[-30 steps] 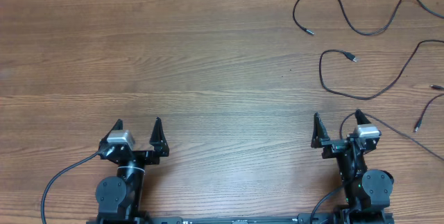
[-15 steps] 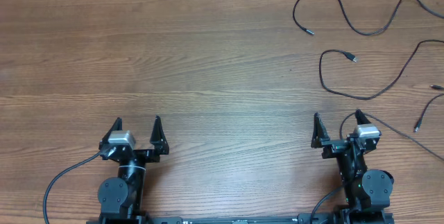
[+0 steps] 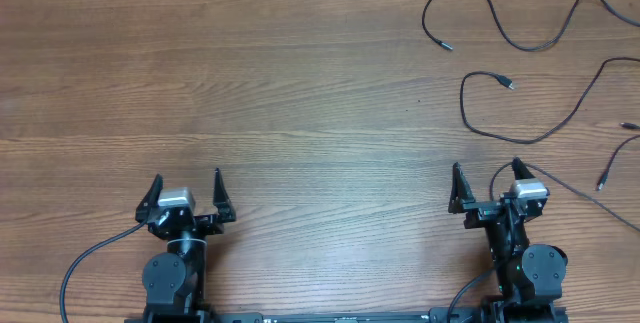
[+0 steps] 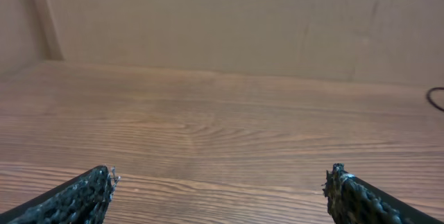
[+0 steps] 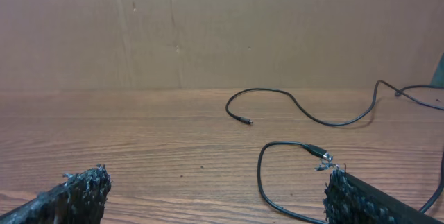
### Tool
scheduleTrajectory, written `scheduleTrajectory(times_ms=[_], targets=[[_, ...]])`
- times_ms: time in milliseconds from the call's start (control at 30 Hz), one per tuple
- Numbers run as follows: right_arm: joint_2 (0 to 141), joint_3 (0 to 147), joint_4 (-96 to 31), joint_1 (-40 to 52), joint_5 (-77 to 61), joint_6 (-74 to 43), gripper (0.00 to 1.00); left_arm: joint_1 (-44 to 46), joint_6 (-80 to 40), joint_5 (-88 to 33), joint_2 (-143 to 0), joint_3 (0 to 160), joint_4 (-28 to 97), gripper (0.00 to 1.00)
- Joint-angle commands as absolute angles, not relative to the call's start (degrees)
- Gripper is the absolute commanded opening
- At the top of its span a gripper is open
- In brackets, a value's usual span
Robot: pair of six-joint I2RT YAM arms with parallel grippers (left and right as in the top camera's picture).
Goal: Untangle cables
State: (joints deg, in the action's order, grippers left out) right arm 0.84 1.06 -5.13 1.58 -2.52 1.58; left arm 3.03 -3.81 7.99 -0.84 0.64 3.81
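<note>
Your left gripper (image 3: pixel 186 189) is sitting at the near edge of the table (image 3: pixel 300 83), its jaws standing wide apart and gripping nothing. Your right gripper (image 3: pixel 484 181) is sitting at the same edge further right, jaws spread fully and empty too. The cables (image 3: pixel 533 141) are lying loose across the far right of the table, well apart from the left gripper. One thin strand is running close by the right gripper, and a silver-tipped plug (image 5: pixel 320 153) is lying just ahead of it.
</note>
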Motion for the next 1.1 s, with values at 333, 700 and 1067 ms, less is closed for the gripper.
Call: scheduleTrajectory(times_ms=[333, 700, 1067], targets=[[0.2, 0.5, -4.8, 1.9, -2.0, 2.0, 1.0, 0.4, -1.2, 7.0, -0.2, 0.3, 4.0, 1.0], [0.2, 0.5, -4.8, 1.9, -2.0, 2.0, 1.0, -0.2, -1.3, 6.3, -0.2, 0.3, 4.1, 1.0], [0.2, 0.5, -4.8, 1.9, -2.0, 2.0, 1.0, -0.4, -1.2, 8.0, -0.2, 0.3, 4.0, 0.99]])
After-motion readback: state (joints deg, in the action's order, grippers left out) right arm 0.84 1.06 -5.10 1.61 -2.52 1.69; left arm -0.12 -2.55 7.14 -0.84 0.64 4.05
